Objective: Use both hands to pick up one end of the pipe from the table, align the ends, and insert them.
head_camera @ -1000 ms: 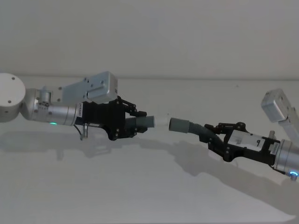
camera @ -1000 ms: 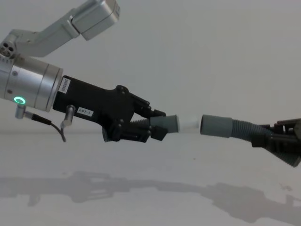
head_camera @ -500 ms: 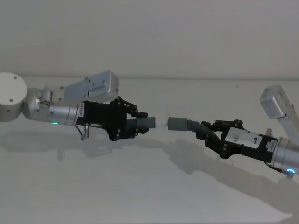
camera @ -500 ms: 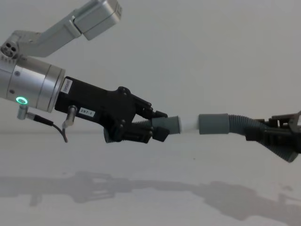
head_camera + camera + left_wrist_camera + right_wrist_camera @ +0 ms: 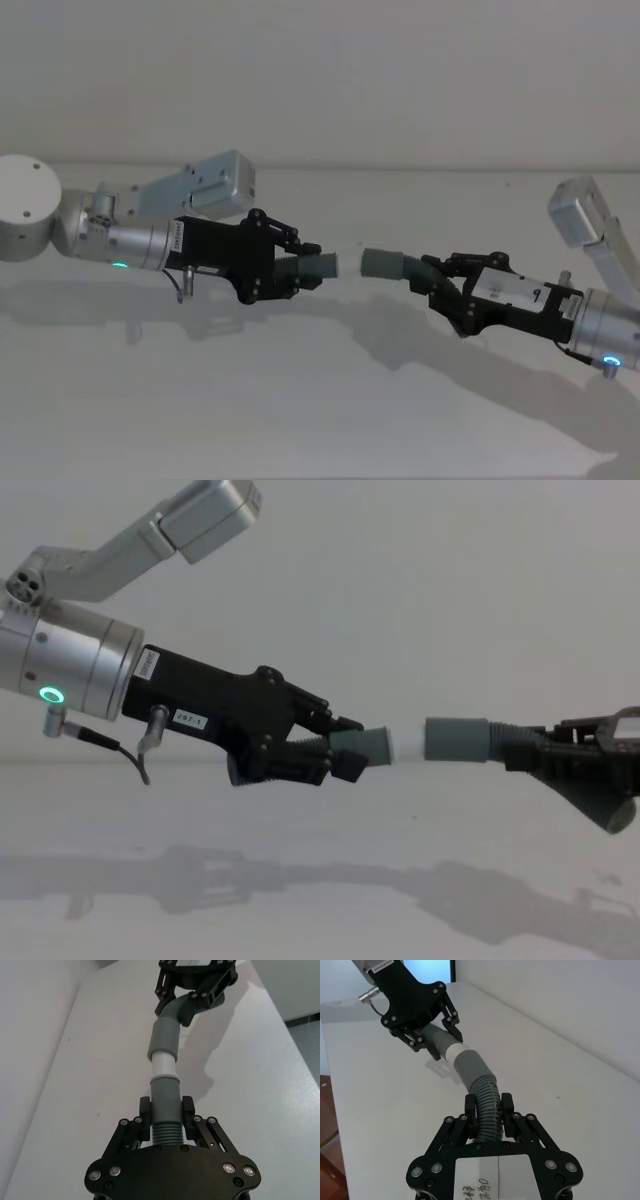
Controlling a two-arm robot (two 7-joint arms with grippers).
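Observation:
Both pipe pieces hang above the table (image 5: 300, 410). My left gripper (image 5: 292, 272) (image 5: 340, 757) (image 5: 165, 1109) is shut on the short ribbed piece (image 5: 368, 748) (image 5: 165, 1095). That piece ends in a white end (image 5: 408, 746) (image 5: 163, 1065) (image 5: 453, 1052). My right gripper (image 5: 440, 287) (image 5: 488, 1106) (image 5: 535, 752) is shut on the longer ribbed piece (image 5: 486, 1091). Its grey collar (image 5: 380, 264) (image 5: 455, 740) (image 5: 166, 1037) (image 5: 470, 1067) points at the left piece. The two pieces lie nearly in line, and the white end meets the collar's mouth.
A plain pale wall (image 5: 400, 80) rises behind the table. Shadows of both arms lie on the surface below the pipes. The silver left arm with its green ring (image 5: 47, 695) comes in from the left edge.
The right gripper has moved leftward and the left gripper has edged right. The white stretch between the grey parts has grown shorter.

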